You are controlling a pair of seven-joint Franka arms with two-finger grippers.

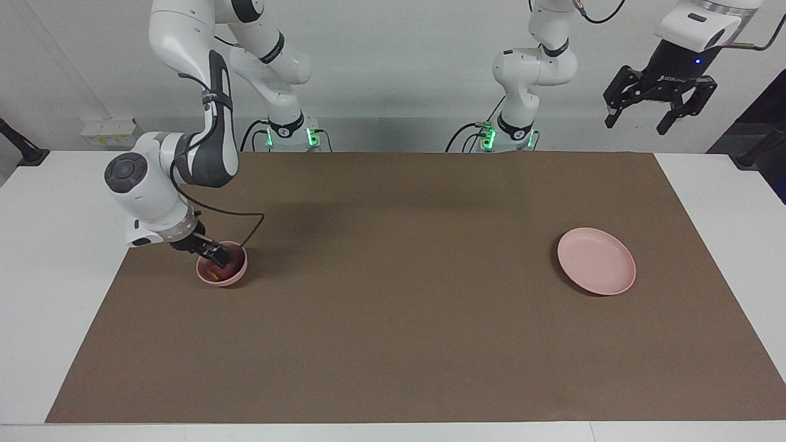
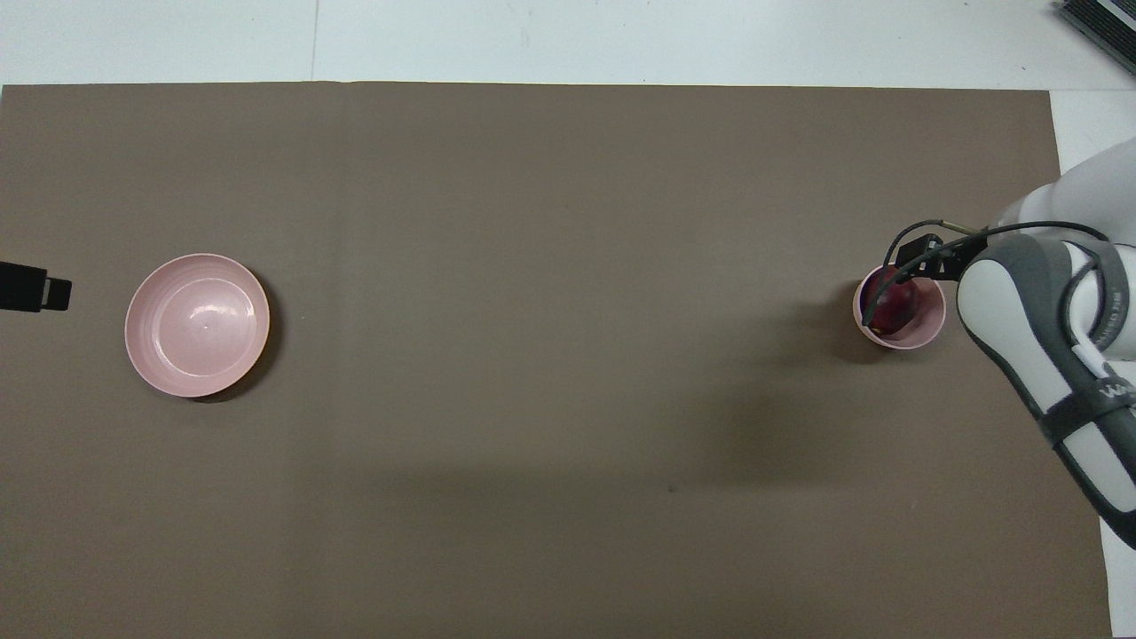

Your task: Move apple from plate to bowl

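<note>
The dark red apple (image 1: 215,271) (image 2: 892,309) lies inside the small pink bowl (image 1: 238,274) (image 2: 933,327) at the right arm's end of the table. My right gripper (image 1: 214,254) (image 2: 920,260) is open, low over the bowl's rim on the side away from the robots, and apart from the apple. The flat pink plate (image 1: 595,261) (image 2: 197,324) sits bare at the left arm's end. My left gripper (image 1: 637,123) hangs open and empty, high up near the left arm's end. Only one of its fingers (image 2: 43,292) shows in the overhead view.
A brown mat (image 1: 405,307) covers most of the white table (image 1: 55,245). Nothing but the bowl and the plate stands on the mat. The right arm's wrist (image 1: 132,178) leans out over the mat's edge beside the bowl.
</note>
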